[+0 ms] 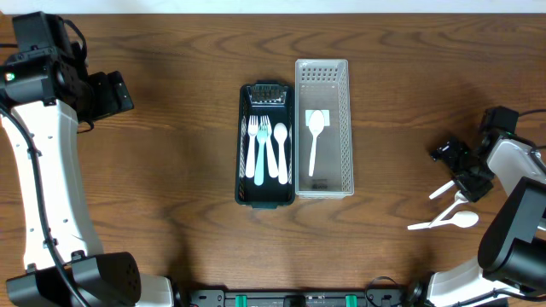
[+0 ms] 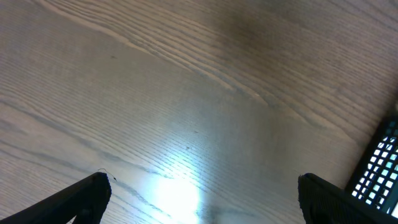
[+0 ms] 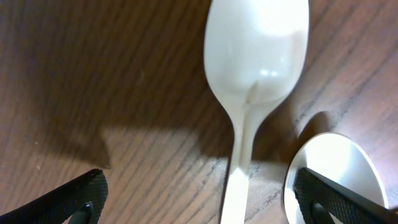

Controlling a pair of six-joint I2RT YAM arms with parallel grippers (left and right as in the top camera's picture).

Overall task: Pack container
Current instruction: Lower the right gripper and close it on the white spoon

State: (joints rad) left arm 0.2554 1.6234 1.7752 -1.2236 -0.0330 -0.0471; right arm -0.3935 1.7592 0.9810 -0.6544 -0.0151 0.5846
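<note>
A dark brown wood-grain table (image 1: 171,128) is seen from above, filling nearly the whole overhead view. A narrow pale strip (image 1: 273,6) is shown beyond its far edge. In the left wrist view, the grain is washed out by a bright patch of reflected light (image 2: 177,190).

A dark green tray (image 1: 241,145) is lying mid-table, holding pale forks and spoons (image 1: 265,149) lengthwise; just beside it on the right, a white perforated basket (image 1: 345,128) is carrying one white spoon (image 1: 314,136) (bowl toward the far edge), while two loose white spoons (image 1: 445,221) are lying close together to the right
</note>
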